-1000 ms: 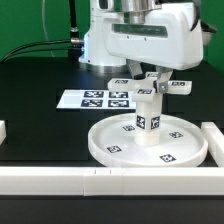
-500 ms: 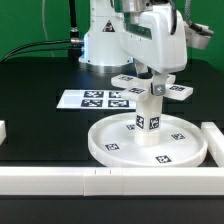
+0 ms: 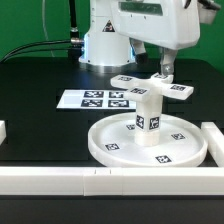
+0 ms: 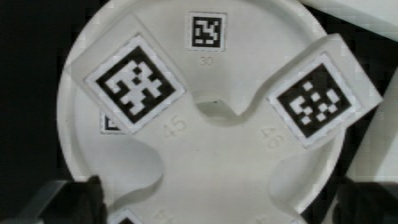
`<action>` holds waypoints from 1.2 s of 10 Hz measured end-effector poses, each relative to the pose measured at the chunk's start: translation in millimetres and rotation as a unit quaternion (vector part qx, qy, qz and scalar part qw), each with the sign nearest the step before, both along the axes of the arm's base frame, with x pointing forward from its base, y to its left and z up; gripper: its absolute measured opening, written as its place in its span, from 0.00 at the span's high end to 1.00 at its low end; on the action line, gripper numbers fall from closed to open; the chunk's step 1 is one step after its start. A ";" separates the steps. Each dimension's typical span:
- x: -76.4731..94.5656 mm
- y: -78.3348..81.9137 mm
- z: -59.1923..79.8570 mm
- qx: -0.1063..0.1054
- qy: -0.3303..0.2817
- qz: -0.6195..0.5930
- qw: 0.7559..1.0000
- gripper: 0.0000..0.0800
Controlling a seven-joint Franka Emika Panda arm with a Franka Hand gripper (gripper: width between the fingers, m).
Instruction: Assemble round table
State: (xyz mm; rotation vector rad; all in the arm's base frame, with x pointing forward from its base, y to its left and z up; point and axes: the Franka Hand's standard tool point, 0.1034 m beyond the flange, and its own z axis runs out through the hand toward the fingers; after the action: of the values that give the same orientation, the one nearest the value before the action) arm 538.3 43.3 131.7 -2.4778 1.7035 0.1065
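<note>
The large round rimmed disc (image 3: 110, 142) lies flat on the black table. The short thick cylinder leg (image 3: 147, 115) stands upright at its centre. The cross-shaped foot (image 3: 181, 91) sits level on top of the leg. My gripper (image 3: 162, 77) reaches down from above and is open just above the foot. In the wrist view the foot (image 4: 214, 130) fills the picture with two tagged arms, and my dark fingers (image 4: 63, 200) show at the lower left and right. The disc (image 4: 157, 18) shows behind it.
The marker board (image 3: 85, 98) lies flat behind the disc toward the exterior view's left. A long white bar (image 3: 60, 180) edges the front, and another (image 3: 212, 135) the right side. The robot base (image 3: 105, 45) stands at the back.
My hand has turned about the leg's axis and its body sits higher in the picture. The foot's arms have turned slightly with it. Disc and leg have turned slightly too, staying in place.
</note>
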 end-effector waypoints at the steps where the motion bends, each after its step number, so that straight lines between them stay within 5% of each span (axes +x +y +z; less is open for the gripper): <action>1: -0.3 0.6 -0.6 0.000 0.001 0.001 1.000 0.19; 3: -0.3 6.4 -2.7 -0.030 -0.015 0.142 0.989 0.19; 5: 1.5 13.8 -0.6 -0.038 -0.029 0.262 0.964 0.19; 9: 1.8 23.8 1.1 -0.037 -0.046 0.426 0.903 0.19; 12: 1.9 22.6 1.0 -0.036 -0.060 0.547 0.834 0.19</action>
State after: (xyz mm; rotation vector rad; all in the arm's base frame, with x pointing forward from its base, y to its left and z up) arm 540.2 65.9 132.7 -3.0606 0.0594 -0.0132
